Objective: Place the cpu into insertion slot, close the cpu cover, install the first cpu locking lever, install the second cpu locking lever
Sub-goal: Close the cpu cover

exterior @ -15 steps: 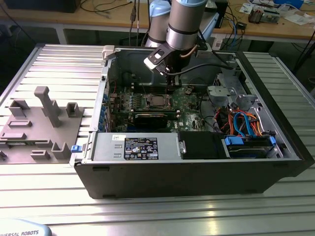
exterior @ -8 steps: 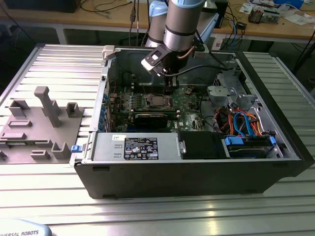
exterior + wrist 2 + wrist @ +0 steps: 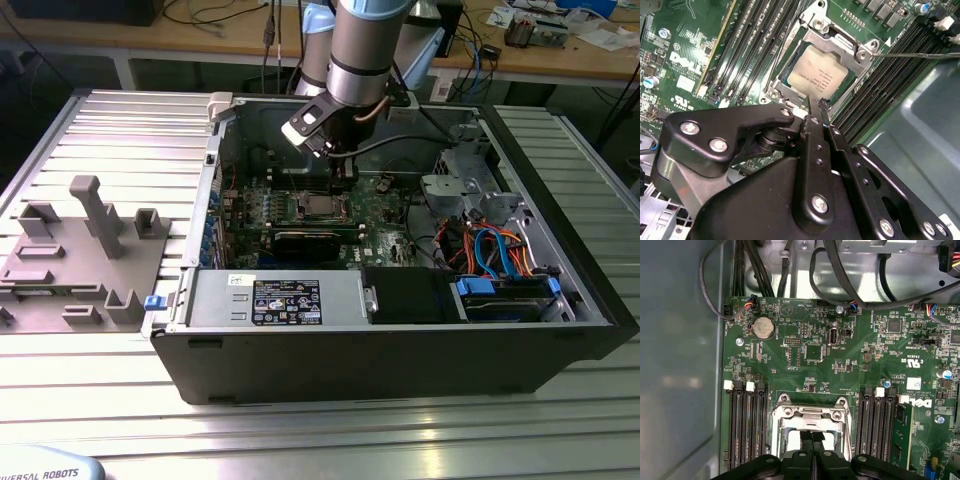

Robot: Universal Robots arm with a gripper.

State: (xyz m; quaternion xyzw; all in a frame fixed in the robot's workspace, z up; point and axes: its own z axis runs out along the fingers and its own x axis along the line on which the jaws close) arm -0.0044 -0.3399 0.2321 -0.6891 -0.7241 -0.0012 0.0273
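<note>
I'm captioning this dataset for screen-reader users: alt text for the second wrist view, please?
The silvery cpu sits on the green motherboard, framed by the metal cpu cover. The black hand, shut, hangs just over the cover's edge.

- My arm (image 3: pixel 365 40) comes down from the top of the exterior view, its grey last segment standing close to upright.
- The wrist (image 3: pixel 345 95) sits directly under that segment, ringed by a dark band.
- My gripper (image 3: pixel 340 172) hangs below the wrist and points straight down.
- In the second wrist view the gripper (image 3: pixel 816 106) has its two slim black fingers (image 3: pixel 815 150) pressed flat against each other, the tips meeting.
- Its black linkage bars (image 3: pixel 725 132) splay out to either side of the fingers, studded with bolts.
- The first wrist view agrees: the gripper (image 3: pixel 812 435) tips are together, with only a thin seam between them.
</note>
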